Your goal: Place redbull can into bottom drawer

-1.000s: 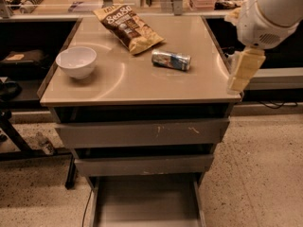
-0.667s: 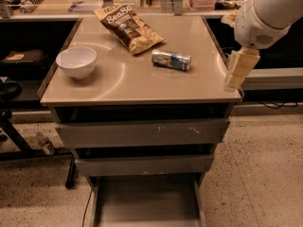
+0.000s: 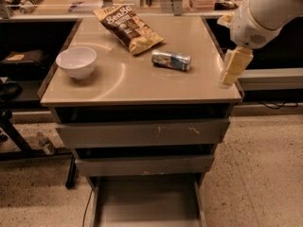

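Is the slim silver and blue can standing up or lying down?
Lying down: the slim silver-and-blue redbull can rests lengthwise on the beige tabletop. The pale gripper hangs at the tabletop's right edge, apart from it.

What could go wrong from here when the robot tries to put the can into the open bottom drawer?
1. The redbull can lies on its side, so a touch may roll it, perhaps against the chip bag nearby.
2. The end effector hangs at the right edge of the table, apart from the can; moving in low, it may strike that edge.
3. The bottom drawer looks shallow, so a can dropped from high might bounce out.
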Robot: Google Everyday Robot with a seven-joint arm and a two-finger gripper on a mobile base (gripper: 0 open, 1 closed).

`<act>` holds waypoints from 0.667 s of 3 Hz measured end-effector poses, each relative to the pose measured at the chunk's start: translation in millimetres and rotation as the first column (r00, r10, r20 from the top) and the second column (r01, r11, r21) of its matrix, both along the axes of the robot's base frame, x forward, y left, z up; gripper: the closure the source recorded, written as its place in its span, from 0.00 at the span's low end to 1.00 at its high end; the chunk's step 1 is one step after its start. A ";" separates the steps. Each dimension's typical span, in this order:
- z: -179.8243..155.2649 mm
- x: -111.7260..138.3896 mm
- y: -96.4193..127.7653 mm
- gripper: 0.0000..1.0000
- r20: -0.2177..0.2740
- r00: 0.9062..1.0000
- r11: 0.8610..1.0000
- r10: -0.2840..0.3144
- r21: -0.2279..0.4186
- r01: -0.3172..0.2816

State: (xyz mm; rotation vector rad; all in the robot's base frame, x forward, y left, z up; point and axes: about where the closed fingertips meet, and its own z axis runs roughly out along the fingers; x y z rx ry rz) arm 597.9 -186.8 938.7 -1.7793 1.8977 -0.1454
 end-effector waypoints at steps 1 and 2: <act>-4.9 4.3 4.7 0.00 0.022 1.000 1.000 -0.002 0.016 0.001; -29.0 32.1 19.3 0.00 0.026 0.999 0.992 -0.033 0.127 0.030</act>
